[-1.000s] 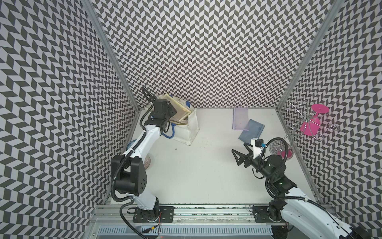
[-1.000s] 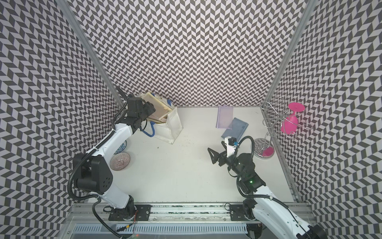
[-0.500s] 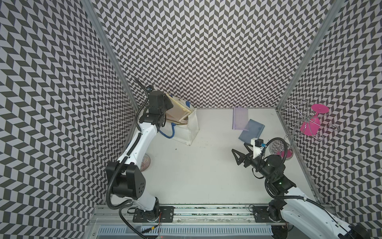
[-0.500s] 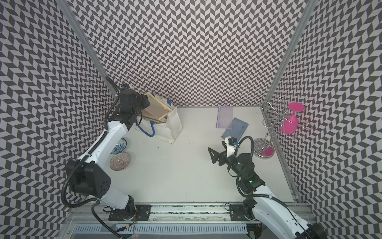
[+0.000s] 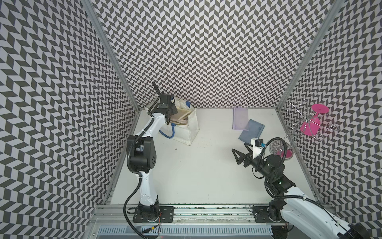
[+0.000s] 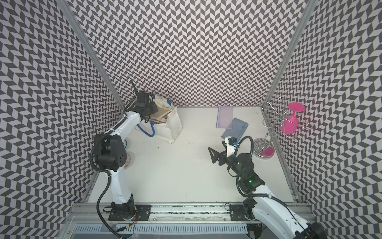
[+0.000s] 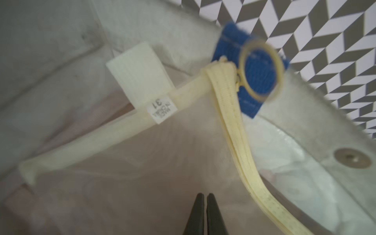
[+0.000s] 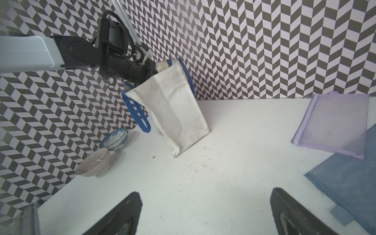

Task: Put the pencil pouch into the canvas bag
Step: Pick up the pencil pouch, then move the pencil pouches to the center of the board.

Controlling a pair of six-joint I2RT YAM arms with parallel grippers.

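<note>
The pencil pouch (image 7: pixel 122 162), jutting out a second ago, has sunk into the canvas bag (image 5: pixel 187 132) at the table's (image 5: pixel 196 178) eleven o'clock. The left gripper (image 7: pixel 205 200) is above it, jaws together and empty, and the right gripper (image 8: pixel 204 194) is spread idle at three o'clock. Only withdrawal seemingly remains.

walls (image 5: pixel 206 51): blk/wht chevron, 3 sides | tabletop (image 5: pixel 206 175): white, few specks | corner posts (image 5: pixel 118 68): alu | light: even

left gripper (image 7: pixel 205 195) pinched closed — right gripper (image 8: pixel 205 193) spread wide.

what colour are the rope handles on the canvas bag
Blue. The rope handles show best in the right wrist view.
</note>
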